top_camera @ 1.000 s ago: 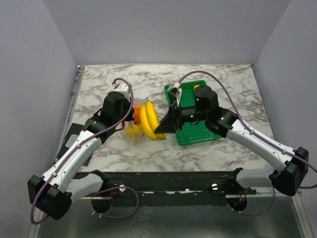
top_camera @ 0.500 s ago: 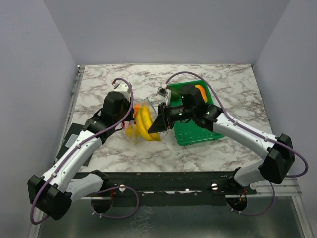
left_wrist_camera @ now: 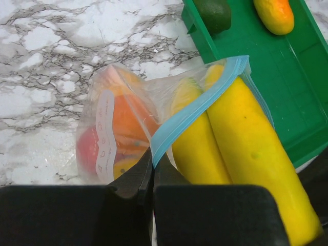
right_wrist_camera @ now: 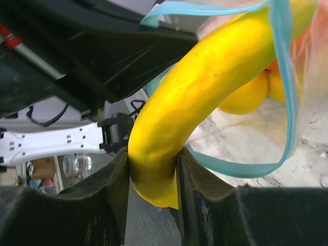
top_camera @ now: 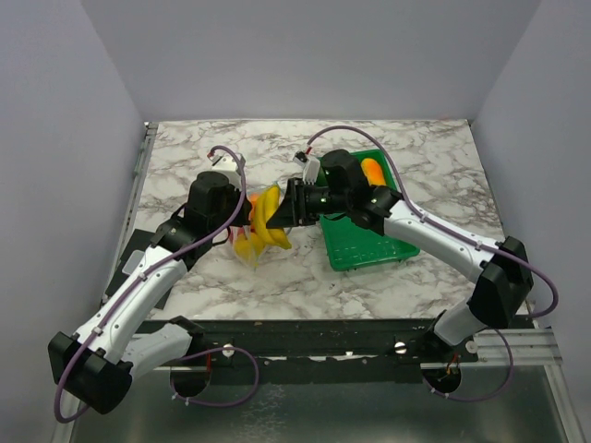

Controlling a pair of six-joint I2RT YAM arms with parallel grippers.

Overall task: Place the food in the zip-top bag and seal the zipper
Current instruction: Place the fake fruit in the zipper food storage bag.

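The clear zip-top bag (top_camera: 247,231) is held up off the table by my left gripper (left_wrist_camera: 152,156), which is shut on its light blue zipper strip (left_wrist_camera: 189,115). Orange, yellow and red fruits (left_wrist_camera: 123,130) sit inside the bag. My right gripper (right_wrist_camera: 152,171) is shut on the end of the yellow banana (right_wrist_camera: 205,87); the banana's far end passes through the bag's open mouth. In the top view the banana (top_camera: 266,221) lies between both grippers.
A green tray (top_camera: 365,242) stands right of the bag, holding a dark green piece (left_wrist_camera: 214,12) and an orange piece (left_wrist_camera: 275,14). Marble table (top_camera: 203,157) all around; walls at back and sides.
My right gripper has moved left with the banana, pushing it further into the bag's mouth. The left gripper has kept its hold on the bag.
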